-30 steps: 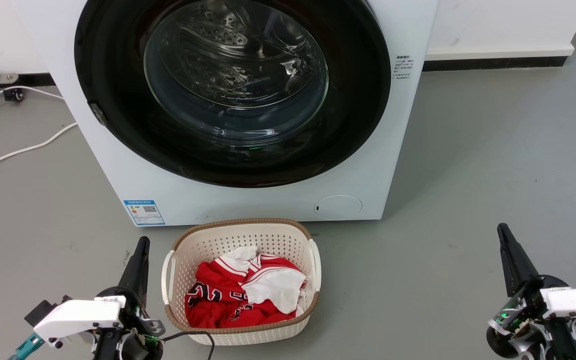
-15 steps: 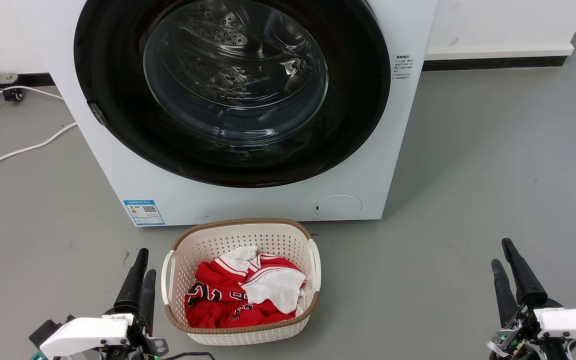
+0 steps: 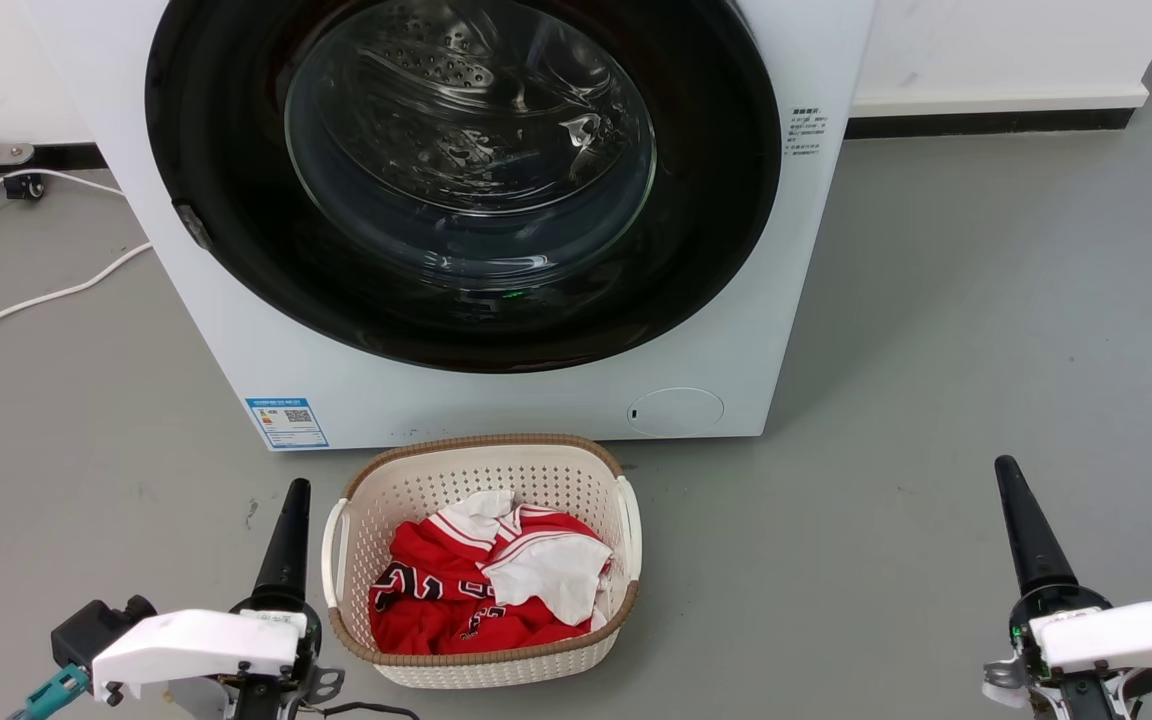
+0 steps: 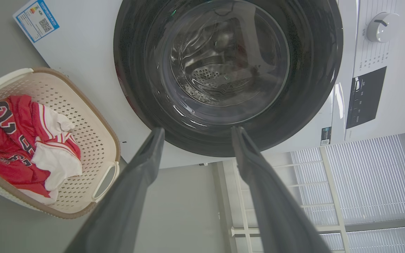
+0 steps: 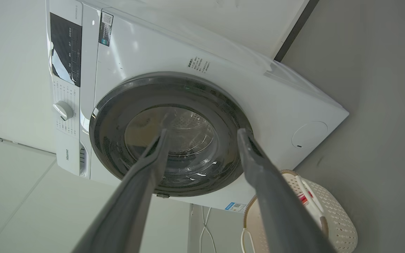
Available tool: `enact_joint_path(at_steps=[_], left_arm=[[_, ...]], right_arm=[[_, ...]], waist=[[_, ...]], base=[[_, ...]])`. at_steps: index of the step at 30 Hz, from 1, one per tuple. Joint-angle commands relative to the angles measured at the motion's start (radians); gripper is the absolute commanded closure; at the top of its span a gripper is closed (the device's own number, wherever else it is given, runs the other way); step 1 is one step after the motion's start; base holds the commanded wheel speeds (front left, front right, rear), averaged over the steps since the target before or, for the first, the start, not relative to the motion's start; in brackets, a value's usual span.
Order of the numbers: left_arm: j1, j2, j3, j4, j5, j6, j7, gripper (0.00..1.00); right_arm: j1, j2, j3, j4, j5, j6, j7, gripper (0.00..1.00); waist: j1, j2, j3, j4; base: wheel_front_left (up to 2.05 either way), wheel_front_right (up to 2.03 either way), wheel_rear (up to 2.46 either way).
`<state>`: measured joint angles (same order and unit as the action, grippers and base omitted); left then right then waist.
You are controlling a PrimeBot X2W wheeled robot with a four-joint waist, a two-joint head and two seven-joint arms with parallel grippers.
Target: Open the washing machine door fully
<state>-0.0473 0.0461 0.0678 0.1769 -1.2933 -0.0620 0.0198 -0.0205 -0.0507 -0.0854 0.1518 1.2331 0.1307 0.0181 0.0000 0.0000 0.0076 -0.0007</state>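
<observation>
The white washing machine [image 3: 236, 340] stands straight ahead, and its round glossy black door [image 3: 716, 200] lies shut, flush against the front. The steel drum shows through the door's clear glass window [image 3: 466, 150]. A small grey tab [image 3: 194, 226] sits on the door's left rim. My left gripper [image 3: 294, 497] is low on the left beside the basket, well short of the door. My right gripper [image 3: 1009, 472] is low on the right over bare floor. The left gripper [image 4: 197, 130] and the right gripper [image 5: 202, 131] are both open and empty, aimed at the door [image 4: 311, 70] [image 5: 111, 147].
A beige laundry basket [image 3: 481, 443] holding red and white clothes [image 3: 486, 590] stands on the floor right in front of the machine, between my grippers. White cables [image 3: 36, 298] run over the floor at the left. Grey floor stretches to the right, up to the wall's dark baseboard [image 3: 986, 125].
Half a second ago both grippers had two fingers showing each. They have turned edge-on. The door has stayed shut.
</observation>
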Motion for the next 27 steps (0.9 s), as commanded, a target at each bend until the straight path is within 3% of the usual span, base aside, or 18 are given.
enact_joint_path(at_steps=[1,12,27], left_arm=[[-0.008,0.003,-0.009,-0.031,0.048,0.01,-0.012,0.0],[0.006,0.003,-0.047,-0.073,0.253,0.056,-0.055,0.0],[0.024,0.004,-0.087,-0.115,0.482,0.095,-0.108,0.0]], right_arm=[[-0.007,-0.003,0.009,-0.036,-0.064,0.0,-0.012,0.0],[0.021,-0.002,0.043,-0.087,-0.324,0.0,-0.055,0.0],[0.052,-0.002,0.062,-0.148,-0.567,0.0,-0.107,0.0]], waist=[[0.0,0.0,0.001,0.0],[0.0,0.0,0.003,0.001],[0.0,0.0,0.005,0.004]], base=[[0.0,0.0,0.0],[0.0,0.0,0.0],[0.0,0.0,0.0]])
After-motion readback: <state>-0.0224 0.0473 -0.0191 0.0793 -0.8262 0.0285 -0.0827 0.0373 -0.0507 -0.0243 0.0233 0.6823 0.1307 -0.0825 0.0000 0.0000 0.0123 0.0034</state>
